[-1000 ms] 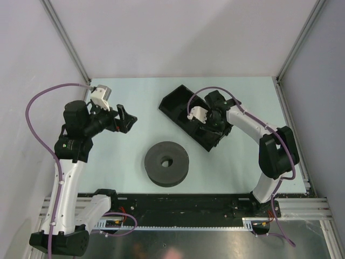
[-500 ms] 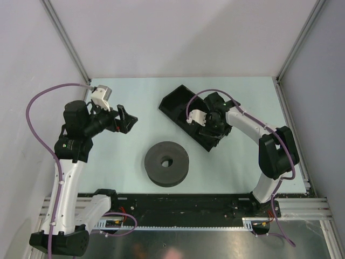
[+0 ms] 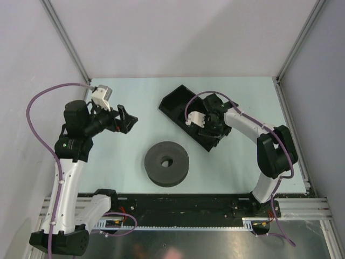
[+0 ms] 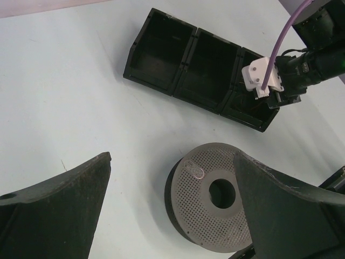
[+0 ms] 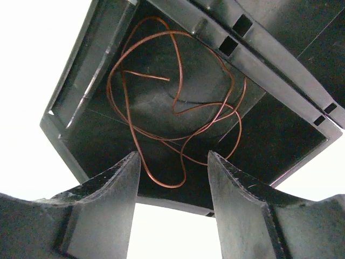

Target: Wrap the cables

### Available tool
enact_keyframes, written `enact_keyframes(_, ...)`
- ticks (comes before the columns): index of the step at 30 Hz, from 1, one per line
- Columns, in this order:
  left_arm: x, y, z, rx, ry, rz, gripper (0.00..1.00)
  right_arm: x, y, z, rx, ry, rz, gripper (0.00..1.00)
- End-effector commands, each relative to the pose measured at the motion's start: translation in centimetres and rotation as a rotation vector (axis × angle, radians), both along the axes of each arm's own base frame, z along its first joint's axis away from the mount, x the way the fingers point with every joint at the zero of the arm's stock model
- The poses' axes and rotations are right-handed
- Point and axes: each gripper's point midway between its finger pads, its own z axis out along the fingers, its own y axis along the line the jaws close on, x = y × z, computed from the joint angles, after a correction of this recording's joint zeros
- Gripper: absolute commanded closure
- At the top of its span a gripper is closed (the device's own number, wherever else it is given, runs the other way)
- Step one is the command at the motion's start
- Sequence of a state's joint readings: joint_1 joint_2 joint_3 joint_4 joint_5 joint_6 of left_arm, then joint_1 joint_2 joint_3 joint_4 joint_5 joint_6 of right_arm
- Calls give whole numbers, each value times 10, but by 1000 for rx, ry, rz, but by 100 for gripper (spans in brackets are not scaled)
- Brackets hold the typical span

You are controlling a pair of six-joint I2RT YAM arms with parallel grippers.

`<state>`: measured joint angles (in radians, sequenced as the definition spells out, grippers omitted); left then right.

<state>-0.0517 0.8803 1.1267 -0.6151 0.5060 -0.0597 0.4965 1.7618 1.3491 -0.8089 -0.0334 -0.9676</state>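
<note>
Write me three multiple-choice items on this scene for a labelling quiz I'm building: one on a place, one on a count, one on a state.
1. Where is the wire with respect to the tray?
A. In its middle compartment
B. In one of its end compartments
C. Outside it, hung over its rim

2. How many compartments has the tray?
A. Two
B. Three
C. Five

3. How does the left gripper stand?
A. Shut on the wire
B. Shut on the tray's rim
C. Open, holding nothing

Answers:
1 B: the right wrist view shows its loops on that compartment's floor, below the right gripper.
2 B: the left wrist view shows three in a row.
3 C: its fingers stand wide apart, away from the tray, and grip nothing.
</note>
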Motion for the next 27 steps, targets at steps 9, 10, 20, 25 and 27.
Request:
enact_keyframes(9, 2, -1, 17, 10, -58, -21, 1, 25, -4, -6, -52, -143, 86, 55)
enact_keyframes(10, 2, 0, 17, 11, -59, -20, 1, 25, -3, -4, -46, -148, 90, 64)
enact_keyframes(20, 3, 3, 52, 54, -169, -24, 1, 21, 4, 115, 245, -392, 53, 100)
enact_keyframes(25, 5, 3, 71, 70, -220, -35, 1, 10, -8, 200, 467, -566, -37, 100)
enact_keyframes(27, 2, -3, 73, 62, -225, -73, 1, 2, -12, 238, 569, -646, -66, 100)
